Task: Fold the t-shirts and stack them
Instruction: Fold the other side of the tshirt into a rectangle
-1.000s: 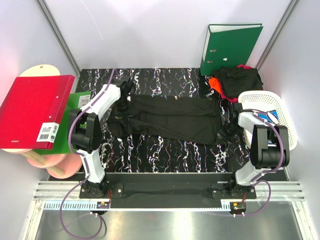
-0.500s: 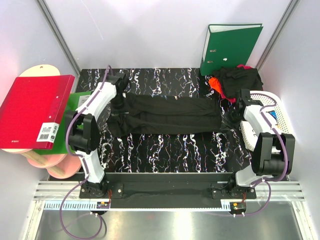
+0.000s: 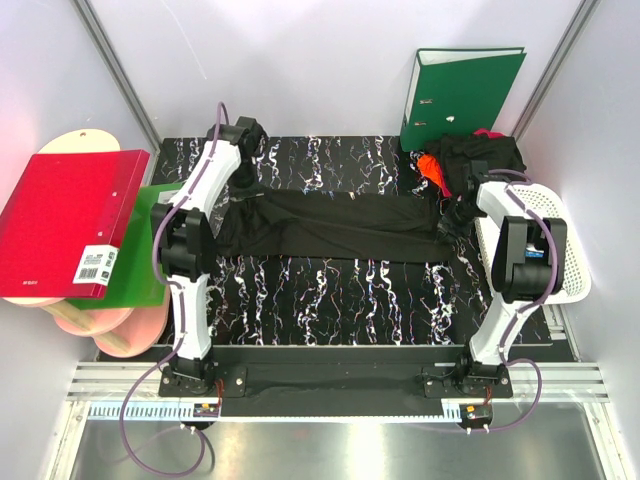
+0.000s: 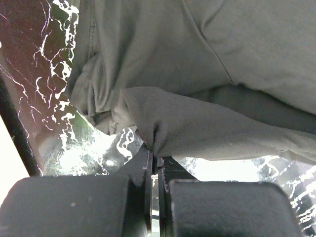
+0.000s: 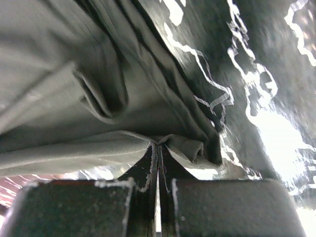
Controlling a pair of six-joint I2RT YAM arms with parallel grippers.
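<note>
A black shirt [image 3: 345, 225] lies across the bench [image 3: 330, 295] as a long, narrow band, doubled over along its length, and it runs from the left jaws to the right jaws. Each pair grips one end.

In the left wrist view, the left jaws are pressed together on a bunched fold of the shirt [image 4: 197, 59], with cloth pinched right at their tips. The rest of the shirt spreads away from them over the marbled bench [image 4: 59, 64] (rumpled near the grip, smoother farther out).

In the right wrist view, the right jaws are likewise pinched shut on an edge of the shirt [image 5: 74, 59]. A small curl of hem sits just beside the tips, and the layers fan out beyond them.

Just past the right jaws, towards the back wall, is a heap of dark shirts [image 3: 488, 158] with an orange-red one [image 3: 428, 166] at its nearer-left edge. A green binder [image 3: 462, 85] stands upright behind the heap. A white basket [image 3: 560, 225] sits just outboard of the right jaws.
</note>
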